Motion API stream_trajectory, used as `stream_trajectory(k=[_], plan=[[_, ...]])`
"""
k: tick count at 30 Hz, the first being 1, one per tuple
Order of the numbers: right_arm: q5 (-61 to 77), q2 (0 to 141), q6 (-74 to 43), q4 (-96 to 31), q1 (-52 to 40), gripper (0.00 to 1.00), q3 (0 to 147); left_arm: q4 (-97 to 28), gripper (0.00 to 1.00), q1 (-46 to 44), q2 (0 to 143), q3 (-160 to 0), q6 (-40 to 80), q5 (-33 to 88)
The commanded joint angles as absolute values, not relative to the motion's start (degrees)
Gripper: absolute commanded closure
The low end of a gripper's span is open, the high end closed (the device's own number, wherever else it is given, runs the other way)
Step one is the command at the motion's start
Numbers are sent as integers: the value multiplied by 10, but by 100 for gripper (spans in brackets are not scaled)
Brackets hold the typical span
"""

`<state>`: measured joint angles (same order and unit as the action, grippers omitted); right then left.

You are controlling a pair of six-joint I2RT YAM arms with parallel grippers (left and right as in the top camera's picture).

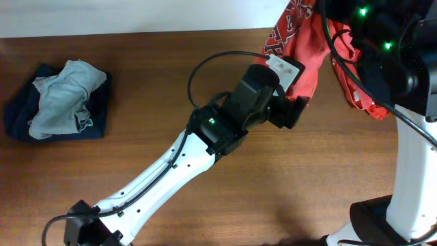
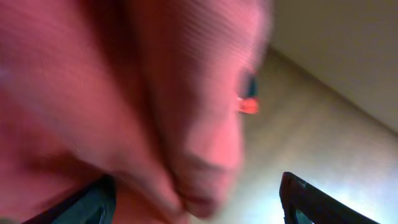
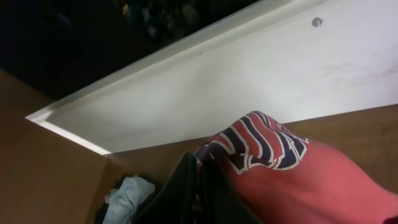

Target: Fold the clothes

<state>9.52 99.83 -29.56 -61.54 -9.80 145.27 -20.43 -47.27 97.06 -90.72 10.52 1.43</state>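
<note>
My left end effector is released. Its fingers stand wide apart and a hanging fold of the orange-red T-shirt falls between them. This wrist view is blurred, so I cannot tell if the cloth touches a finger. My right end effector is clenched on the same T-shirt, just beside its printed lettering, and holds it lifted over the far edge of the tabletop. Well apart from the T-shirt, on the left side, a pale grey-green garment lies crumpled on top of a navy garment. I judge the step in hand is spreading the T-shirt flat before any fold. Next I would need to close the left fingers on the hanging fold, then draw both arms apart gently, because a loose pinch may slip
</note>
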Motion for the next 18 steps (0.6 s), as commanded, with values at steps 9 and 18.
stream_trajectory(k=[9, 18], plan=[[116, 994, -277, -611, -102, 96, 1462, -209, 17, -401, 985, -909, 107, -150], [107, 997, -269, -612, -102, 96, 1462, -219, 30, -407, 980, -909, 107, -72]])
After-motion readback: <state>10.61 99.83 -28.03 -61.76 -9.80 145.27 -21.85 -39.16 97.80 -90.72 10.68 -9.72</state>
